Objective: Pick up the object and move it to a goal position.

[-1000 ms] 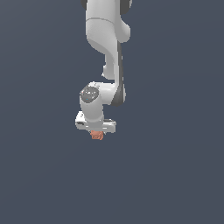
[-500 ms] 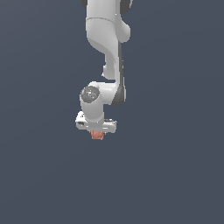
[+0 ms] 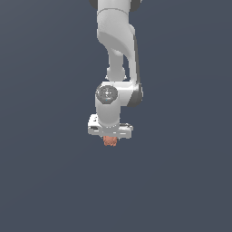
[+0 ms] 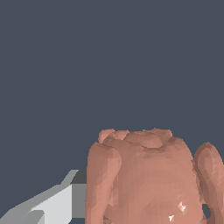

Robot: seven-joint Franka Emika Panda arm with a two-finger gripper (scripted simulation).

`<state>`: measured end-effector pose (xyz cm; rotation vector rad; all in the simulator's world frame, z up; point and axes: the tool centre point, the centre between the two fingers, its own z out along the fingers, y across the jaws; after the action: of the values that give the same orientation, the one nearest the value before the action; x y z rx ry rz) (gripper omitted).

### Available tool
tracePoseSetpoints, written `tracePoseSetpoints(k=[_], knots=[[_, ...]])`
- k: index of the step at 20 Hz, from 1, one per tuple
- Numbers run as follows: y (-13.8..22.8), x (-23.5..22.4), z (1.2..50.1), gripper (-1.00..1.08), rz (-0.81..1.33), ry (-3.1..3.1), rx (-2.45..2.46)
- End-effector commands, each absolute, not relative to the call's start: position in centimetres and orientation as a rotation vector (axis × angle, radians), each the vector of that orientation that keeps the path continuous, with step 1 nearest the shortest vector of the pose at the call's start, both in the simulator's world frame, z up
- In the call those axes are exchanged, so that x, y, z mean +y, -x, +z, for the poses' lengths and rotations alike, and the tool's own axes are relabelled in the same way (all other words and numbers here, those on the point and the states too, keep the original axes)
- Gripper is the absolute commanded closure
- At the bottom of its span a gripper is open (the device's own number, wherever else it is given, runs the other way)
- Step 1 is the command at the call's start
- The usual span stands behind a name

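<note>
Exterior view shows our pincer [image 3: 110, 138] clenched on the object [image 3: 109, 141], which sits directly beneath the arm. We judge the pickup done; no goal marker is visible, so carrying remains.

My arm [image 3: 117, 41] is white with a dark grey stripe down its side, and a grey round cap sits on the wrist joint. My tool [image 3: 110, 135] is white with light grey shading; in the wrist view one finger [image 4: 52, 203] shows pale grey with a darker grey pad. The object [image 3: 109, 141] is salmon, reddish-orange, lumpy shading, tiny white specks. Background is plain slate blue-grey.
</note>
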<state>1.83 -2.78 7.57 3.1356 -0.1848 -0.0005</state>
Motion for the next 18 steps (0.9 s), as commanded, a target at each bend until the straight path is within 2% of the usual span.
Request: tracePoseSetpoints(k=[1,11,18], knots=[[-2.7,-0.7,8.9,1.08,0.000,-3.136,-0.184],[-6.8,8.2,14.6,1.08,0.000,-3.136,-0.184],[-8.8,12.1,17.0,1.08,0.000,-3.136,-0.184]])
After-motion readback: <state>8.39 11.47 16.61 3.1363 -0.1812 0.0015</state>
